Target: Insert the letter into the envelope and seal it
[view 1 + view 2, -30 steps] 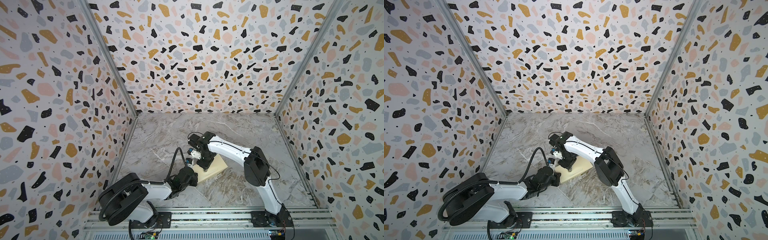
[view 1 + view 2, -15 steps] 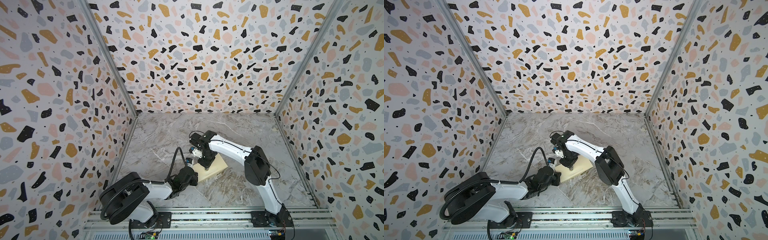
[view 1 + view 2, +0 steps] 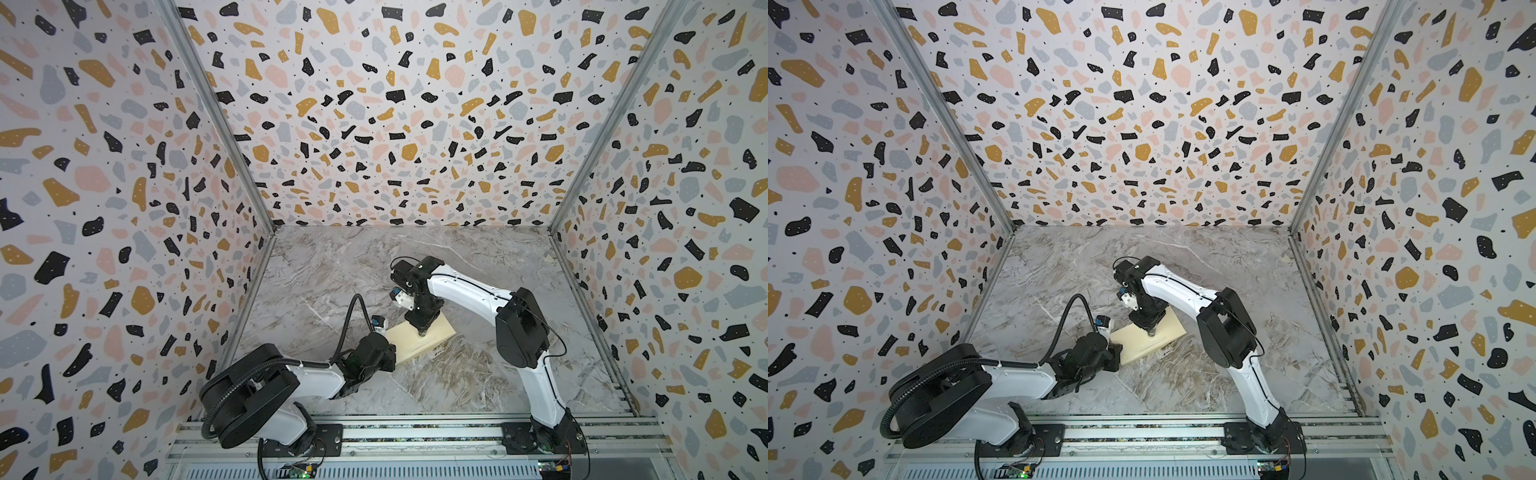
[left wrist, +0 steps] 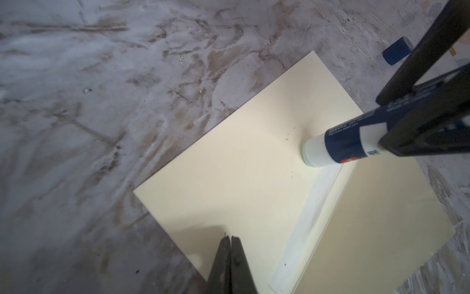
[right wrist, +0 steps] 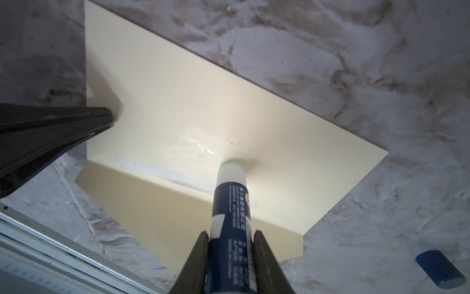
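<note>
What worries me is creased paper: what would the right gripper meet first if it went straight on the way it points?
The envelope: the glue stick clamped in the right gripper has its tip pressed on it.

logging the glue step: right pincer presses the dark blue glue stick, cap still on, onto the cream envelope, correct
No, the cap is off. In the right wrist view the right pincer presses the dark blue glue stick's bare white tip onto the pale cream paper envelope; the blue cap lies on the marble table.
</note>
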